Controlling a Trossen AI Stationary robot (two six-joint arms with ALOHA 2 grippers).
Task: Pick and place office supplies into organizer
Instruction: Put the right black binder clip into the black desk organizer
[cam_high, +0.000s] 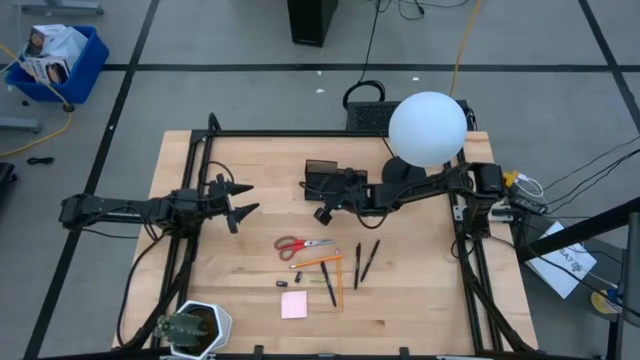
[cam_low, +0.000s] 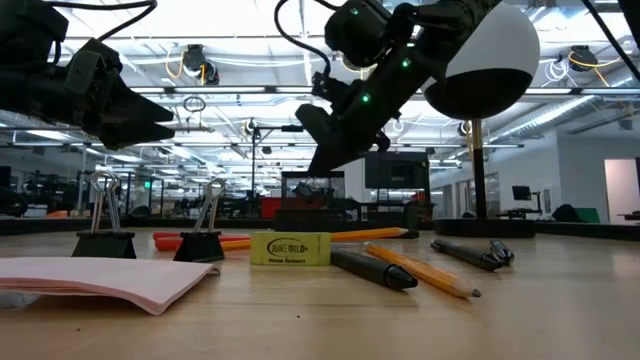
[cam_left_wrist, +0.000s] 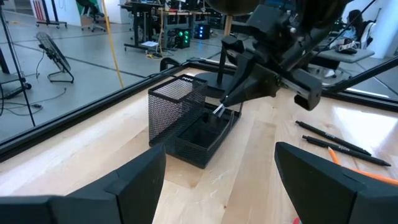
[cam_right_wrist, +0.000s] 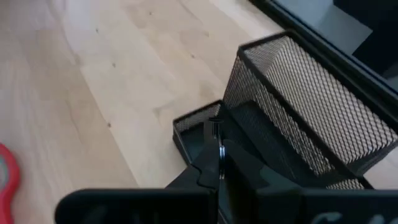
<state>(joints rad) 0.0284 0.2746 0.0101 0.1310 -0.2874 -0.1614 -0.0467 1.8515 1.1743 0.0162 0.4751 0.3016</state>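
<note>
Wooden counter (cam_high: 240, 270) in a big open lab, lamp with a white globe (cam_high: 427, 128) at the back. Right gripper (cam_high: 322, 212) hangs over the mesh organizer (cam_left_wrist: 189, 127), jaws pinched tight on a small silvery piece (cam_right_wrist: 217, 140) above a low front compartment. Left gripper (cam_high: 245, 198) waits well to the side, jaws spread wide and empty. Red-handled scissors (cam_high: 298, 243), pens and pencils (cam_high: 350, 264), pink sticky notes (cam_high: 294, 305) and two binder clips (cam_low: 107, 226) sit nearer the front edge.

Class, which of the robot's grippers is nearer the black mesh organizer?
Right. The right gripper is at the organizer, by its low front tray; the left gripper waits well aside.
</note>
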